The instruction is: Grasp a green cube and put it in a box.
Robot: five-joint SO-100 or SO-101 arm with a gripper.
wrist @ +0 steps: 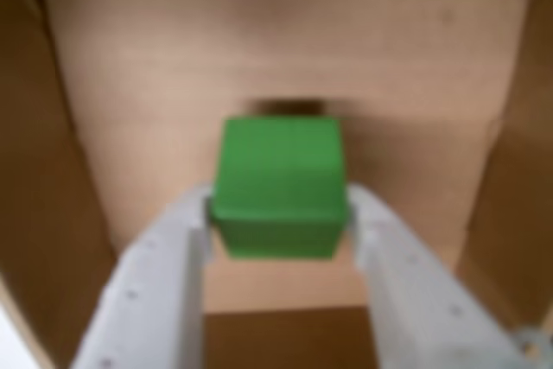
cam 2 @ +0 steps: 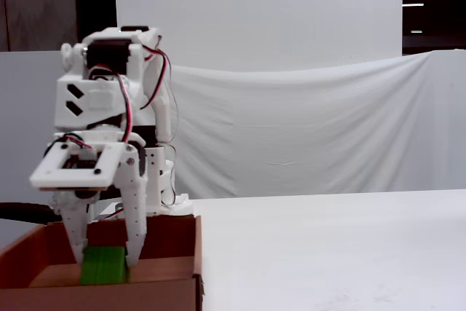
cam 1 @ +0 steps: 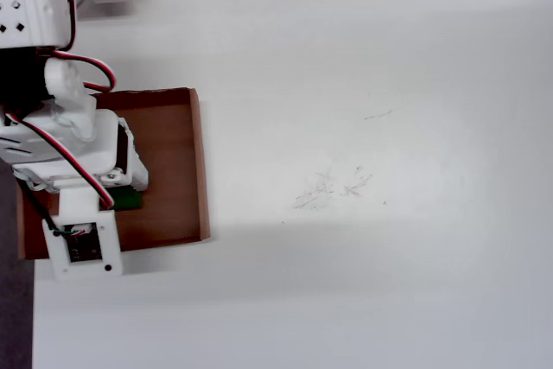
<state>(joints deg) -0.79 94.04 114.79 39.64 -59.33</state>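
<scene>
You're at the drop: gripper [wrist: 278, 213] clamped on the green cube [wrist: 278, 183], inside the box [wrist: 52, 170] (looks near the floor). Just open the jaws and lift out.

1. No text, label, brand, number or sign can be read in any view
2. The green cube [wrist: 278, 186], the box [wrist: 285, 58] and the white arm [cam 2: 109, 107] carry no legible markings
3. The white table [cam 1: 371, 84] shows only faint scratches right of centre in the overhead view, not writing
</scene>
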